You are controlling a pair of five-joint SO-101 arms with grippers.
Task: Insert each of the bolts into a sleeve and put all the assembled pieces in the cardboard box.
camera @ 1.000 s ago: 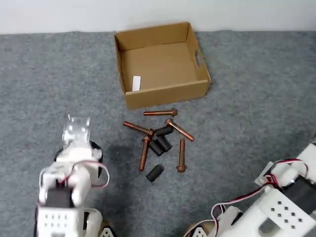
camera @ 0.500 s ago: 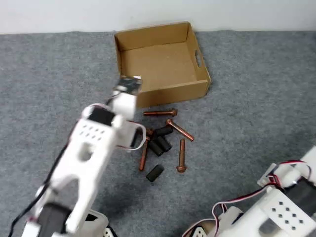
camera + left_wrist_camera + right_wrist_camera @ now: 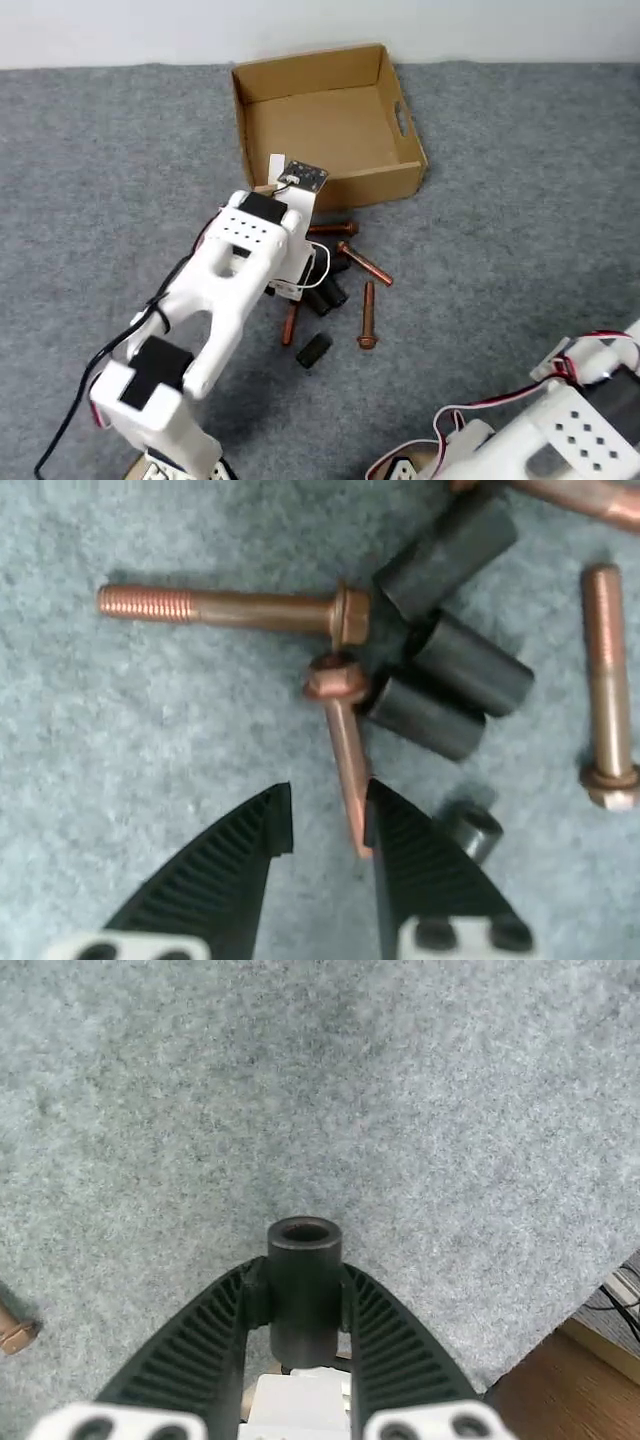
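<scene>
Copper bolts point(image 3: 368, 315) and black sleeves point(image 3: 314, 350) lie heaped on our grey worktop point(image 3: 520, 200), just near of the cardboard box point(image 3: 335, 190). We see the left fingers point(image 3: 225, 875) slightly apart above one bolt point(image 3: 345, 750), while the right fingers point(image 3: 200, 1350) clamp a sleeve point(image 3: 305, 1260) by the worktop's edge.

table point(image 3: 520, 200): grey carpet | on it: cardboard box point(image 3: 370, 190), copper bolts point(image 3: 369, 312), black sleeves point(image 3: 314, 350) | cluster near box front

hidden: left arm point(image 3: 235, 275) covers pile point(image 3: 332, 293) 10 o'clock side, upper half of bolt point(image 3: 290, 325) | sleeve point(image 3: 472, 830) half behind left gripper point(image 3: 325, 815) | right arm point(image 3: 560, 430) edge-cropped
</scene>
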